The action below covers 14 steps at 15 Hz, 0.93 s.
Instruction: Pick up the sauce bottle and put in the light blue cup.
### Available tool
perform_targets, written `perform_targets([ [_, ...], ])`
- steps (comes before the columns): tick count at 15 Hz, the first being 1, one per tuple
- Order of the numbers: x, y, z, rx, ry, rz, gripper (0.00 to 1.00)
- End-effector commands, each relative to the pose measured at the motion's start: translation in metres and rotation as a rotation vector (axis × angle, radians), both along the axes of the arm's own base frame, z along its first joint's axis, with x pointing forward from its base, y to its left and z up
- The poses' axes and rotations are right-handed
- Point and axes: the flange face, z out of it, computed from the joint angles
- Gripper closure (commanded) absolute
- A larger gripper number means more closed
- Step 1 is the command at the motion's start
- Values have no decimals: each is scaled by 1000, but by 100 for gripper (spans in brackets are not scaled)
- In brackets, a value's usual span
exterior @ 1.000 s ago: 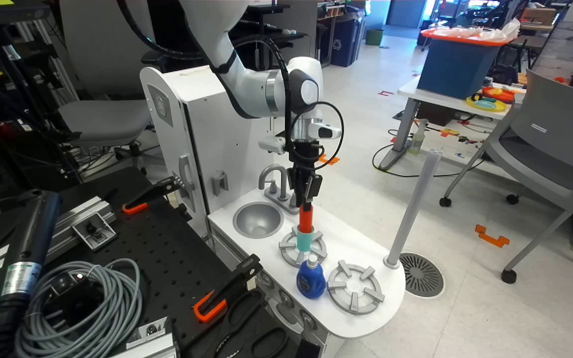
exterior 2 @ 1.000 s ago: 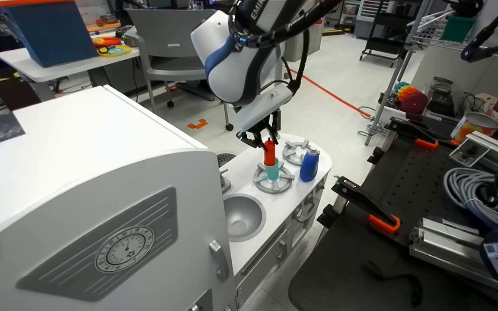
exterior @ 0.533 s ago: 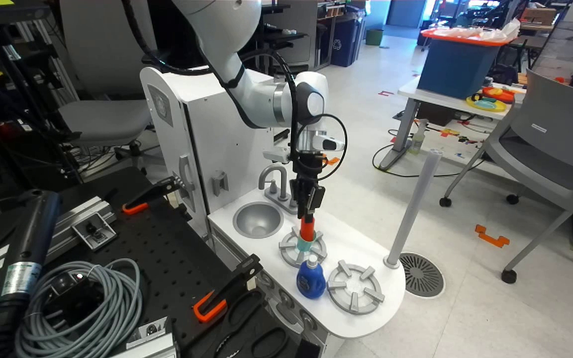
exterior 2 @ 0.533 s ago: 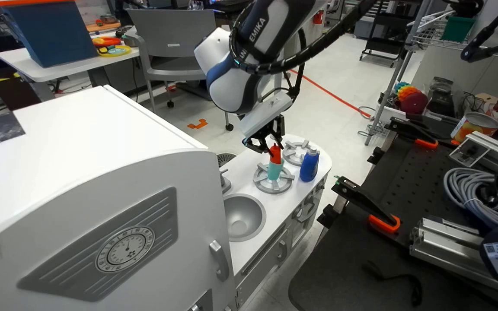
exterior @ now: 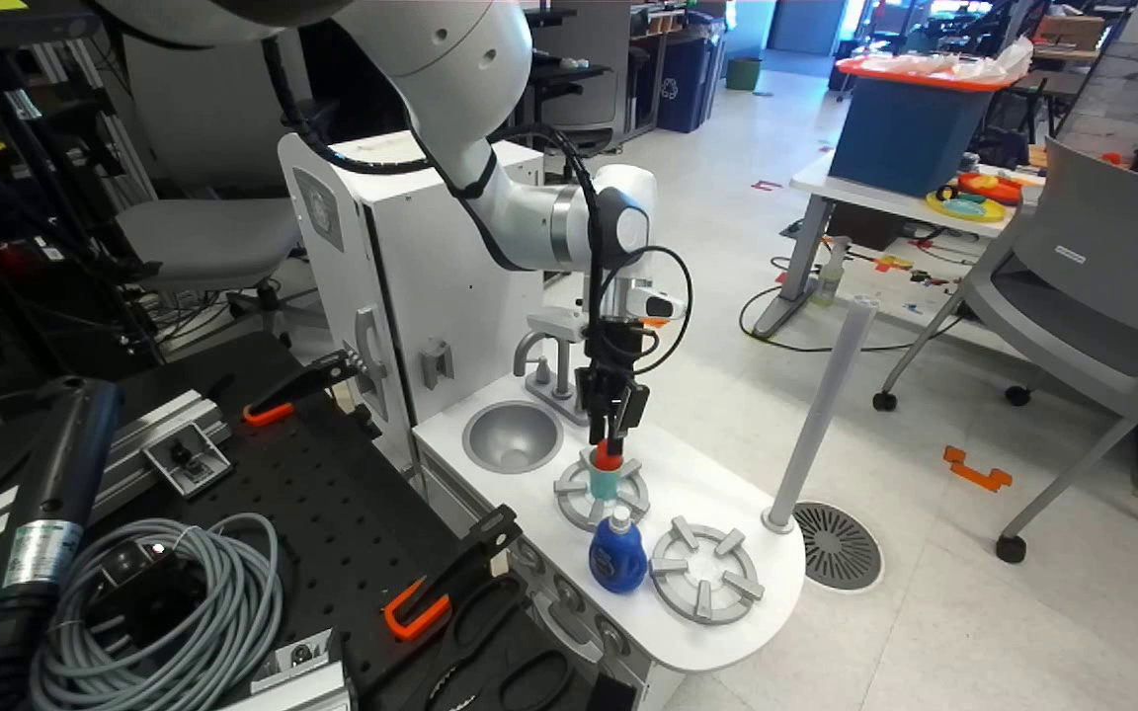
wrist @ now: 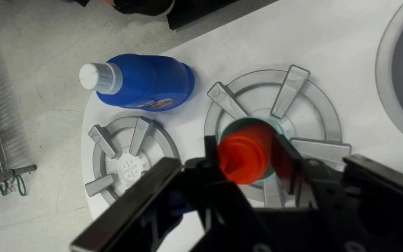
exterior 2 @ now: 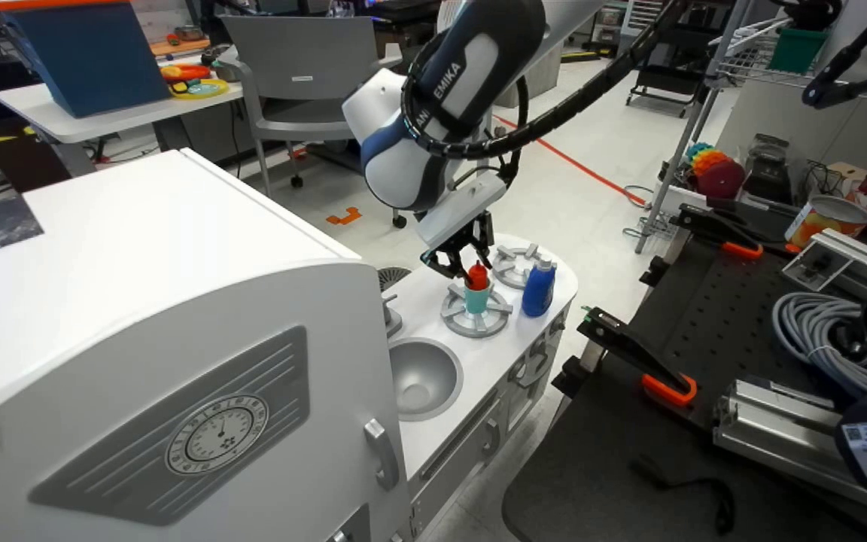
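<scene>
The sauce bottle (exterior 2: 477,274), small and red-orange, stands in the light blue cup (exterior 2: 476,302), with its cap above the rim in both exterior views. In an exterior view, mostly its top (exterior: 607,456) shows over the cup (exterior: 605,484). The cup sits upright on a grey toy burner (exterior 2: 495,320). My gripper (wrist: 245,150) points down, with one finger on each side of the bottle (wrist: 241,161). A thin gap shows between the bottle and the right finger in the wrist view, so the jaws look slightly open around it. The bottle's lower part is hidden in the cup (wrist: 277,126).
A blue bottle with a white cap (exterior: 618,556) stands close beside the cup's burner. A further burner (exterior: 707,617) lies beyond it. A sink (exterior: 513,437) and a faucet (exterior: 561,357) are on the other side. A grey post (exterior: 826,415) rises at the counter edge.
The gripper has come down, and the bottle has sunk deeper into the cup. Bottle and cup leaned half a second ago and now stand more upright. The fingers look slightly wider apart.
</scene>
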Motion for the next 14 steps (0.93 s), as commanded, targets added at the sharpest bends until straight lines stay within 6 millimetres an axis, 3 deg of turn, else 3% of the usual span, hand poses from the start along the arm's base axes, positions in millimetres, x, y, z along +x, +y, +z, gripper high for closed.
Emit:
perform_targets([
  [1,5,0,-3,43,20,19,24],
  [5,1,1,3,76,42,61,0],
  [9,-7,2,22,128,68,149,0],
  [11,-10,2,41,173,74,150,0],
  [12,-3,3,14,105,66,145,0],
  [14,-4,3,30,131,70,147,0],
])
